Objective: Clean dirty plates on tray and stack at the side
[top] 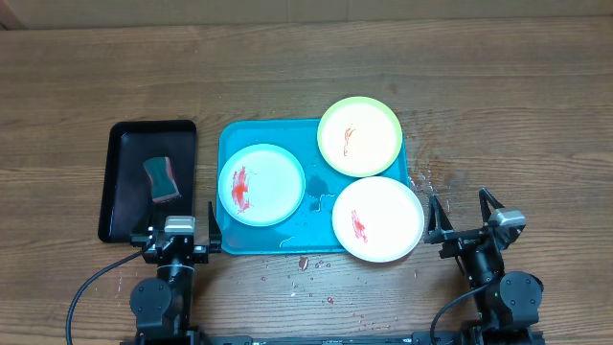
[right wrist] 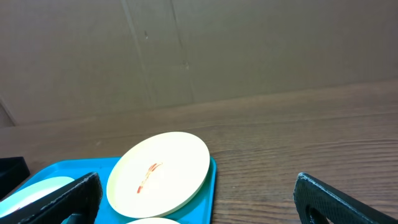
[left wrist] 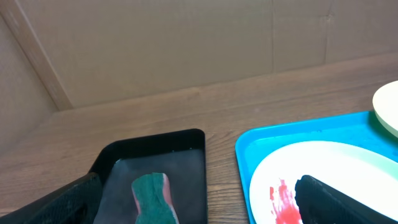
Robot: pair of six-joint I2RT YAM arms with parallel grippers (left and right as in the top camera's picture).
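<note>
Three plates lie on the turquoise tray (top: 239, 134). The light-blue-rimmed plate (top: 261, 184) at the left has a red smear; it also shows in the left wrist view (left wrist: 323, 174). The yellow-green plate (top: 359, 135) at the back right has a faint red streak and overhangs the rim; the right wrist view shows it (right wrist: 158, 171). The pinkish-white plate (top: 377, 218) at the front right has a small red smear. My left gripper (top: 179, 230) is open and empty in front of the tray's left corner. My right gripper (top: 465, 217) is open and empty, right of the pinkish-white plate.
A black tray (top: 129, 182) left of the turquoise one holds a green and pink sponge (top: 162, 179), also in the left wrist view (left wrist: 152, 198). Red drops and wet spots (top: 305, 261) dot the wooden table in front of the tray. A cardboard wall (right wrist: 199, 50) stands at the back.
</note>
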